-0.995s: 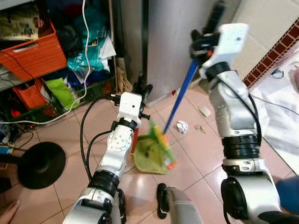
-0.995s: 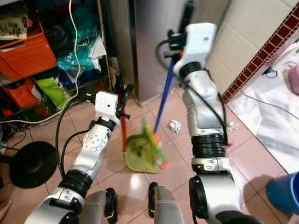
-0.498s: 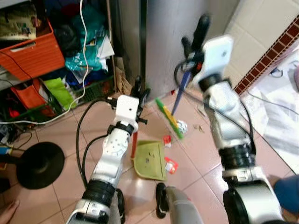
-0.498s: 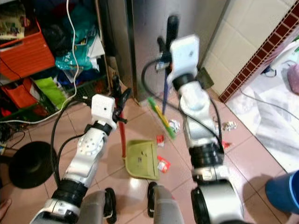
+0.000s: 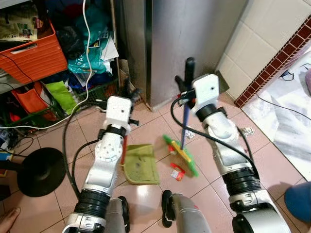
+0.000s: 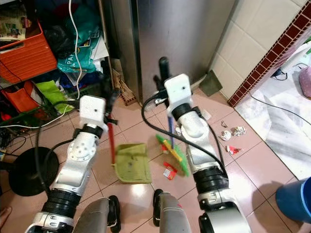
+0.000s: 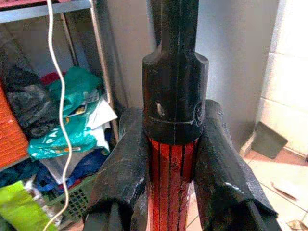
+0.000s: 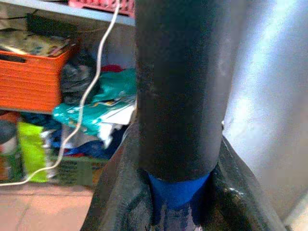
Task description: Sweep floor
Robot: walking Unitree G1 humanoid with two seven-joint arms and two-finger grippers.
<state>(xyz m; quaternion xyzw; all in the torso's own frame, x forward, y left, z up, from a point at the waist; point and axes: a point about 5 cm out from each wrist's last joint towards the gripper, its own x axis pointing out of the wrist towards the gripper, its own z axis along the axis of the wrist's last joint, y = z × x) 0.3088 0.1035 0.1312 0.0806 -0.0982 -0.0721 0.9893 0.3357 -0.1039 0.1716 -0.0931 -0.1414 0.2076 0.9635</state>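
Pink-tiled floor [image 5: 146, 194] in left eye view, with olive-green plastic dustpan [image 5: 141, 163] lying flat between the two arms, its red handle [image 5: 123, 153] rising to left gripper [image 5: 127, 93]. Small broom, blue stick [image 5: 183, 127] with green-and-yellow bristle head [image 5: 181, 155], held near upright by right gripper [image 5: 187, 85]; head down on the tile just right of the dustpan, apart from it. Red-and-white scrap of wrapper [image 5: 177, 171] on the floor near the head's lower end, between head and dustpan. Crumpled foil bits [image 5: 247, 131] further right by the white tiled wall [image 5: 252, 43]. Steel cabinet front [image 5: 189, 39] behind both grippers.

Right eye view, same layout: dustpan [image 6: 132, 162] left of broom head [image 6: 173, 154], red scrap [image 6: 169, 171] below, more foil and a red bit [image 6: 231, 141] to the right. Orange plastic crate [image 6: 26, 48] and teal bags [image 6: 77, 56] on the shelving at left, black round stand base [image 6: 26, 170] on the floor.

Left wrist view: black fingers [image 7: 122, 168] pinching the red ribbed handle [image 7: 171, 187] just under its black cap [image 7: 175, 96]; jaws tight on it from both sides.

Right wrist view: fingers [image 8: 118, 192] clamped on the blue stick [image 8: 175, 192] just below its black grip sleeve [image 8: 180, 86]; jaws pressed against the stick.
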